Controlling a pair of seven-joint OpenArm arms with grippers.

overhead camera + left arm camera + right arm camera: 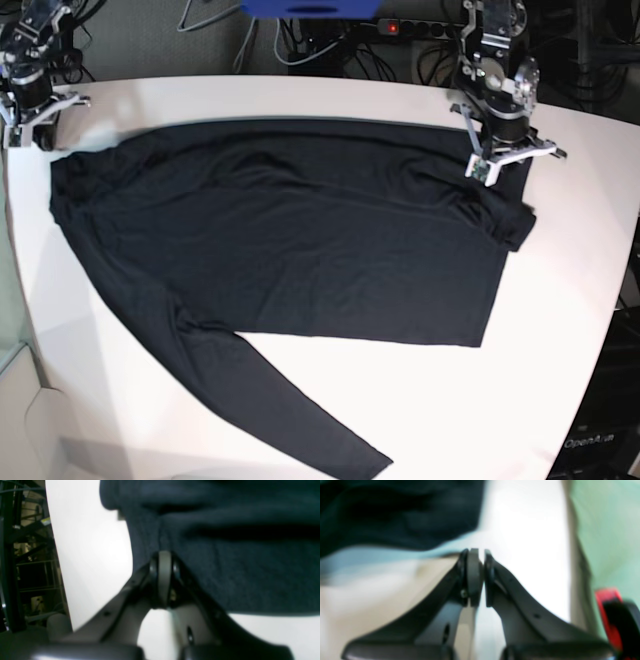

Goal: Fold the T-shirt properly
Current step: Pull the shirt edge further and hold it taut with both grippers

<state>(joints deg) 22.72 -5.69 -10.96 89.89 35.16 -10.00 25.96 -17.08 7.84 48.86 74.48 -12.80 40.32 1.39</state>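
Note:
The black T-shirt (300, 230) lies spread across the white table (570, 330), with one long sleeve (270, 410) trailing toward the front edge. Its other sleeve is bunched in a fold (510, 220) at the right. My left gripper (483, 172) stands over that right upper part. In the left wrist view its jaws (163, 555) are shut, and a crease in the dark knit (237, 567) runs into the tips. My right gripper (30, 125) is at the table's far left corner. It (478, 552) is shut on nothing, a short way off the shirt's edge (395, 512).
Cables and a power strip (400, 28) run behind the table's back edge. A blue object (310, 6) sits at the top middle. A red and black object (612, 615) shows beyond the table edge in the right wrist view. Dark shelving (25, 555) stands past the table's side.

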